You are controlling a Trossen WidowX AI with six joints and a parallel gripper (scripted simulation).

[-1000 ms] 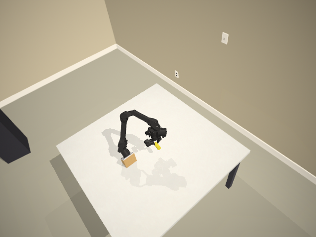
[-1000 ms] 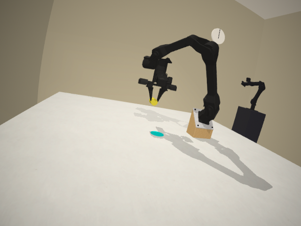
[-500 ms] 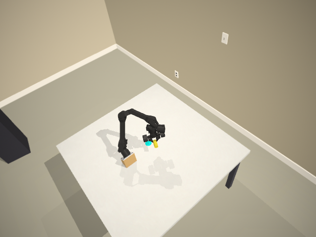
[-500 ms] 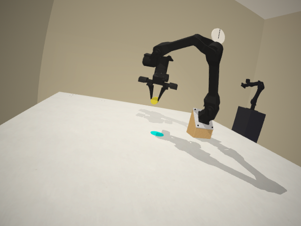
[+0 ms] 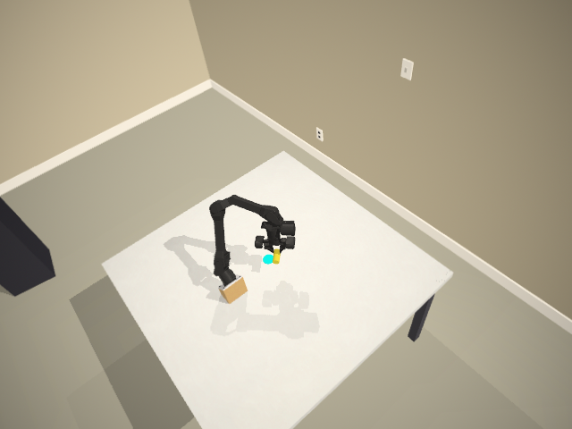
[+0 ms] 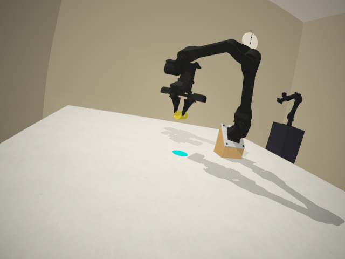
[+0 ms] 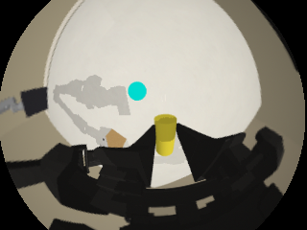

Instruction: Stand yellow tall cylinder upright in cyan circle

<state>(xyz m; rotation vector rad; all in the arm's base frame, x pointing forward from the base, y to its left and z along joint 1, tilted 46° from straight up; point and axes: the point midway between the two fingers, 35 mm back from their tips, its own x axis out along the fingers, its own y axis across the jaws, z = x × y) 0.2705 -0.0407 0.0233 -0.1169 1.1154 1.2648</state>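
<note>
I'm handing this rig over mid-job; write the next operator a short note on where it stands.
Gripper: shut on the yellow cylinder, above the table.
Cylinder: lying roughly sideways, not upright.
Cyan circle: flat on the table, nothing standing in it.
Done: cylinder grasped and lifted.
Left: turn it upright, center it over the circle, lower, release, withdraw.
</note>
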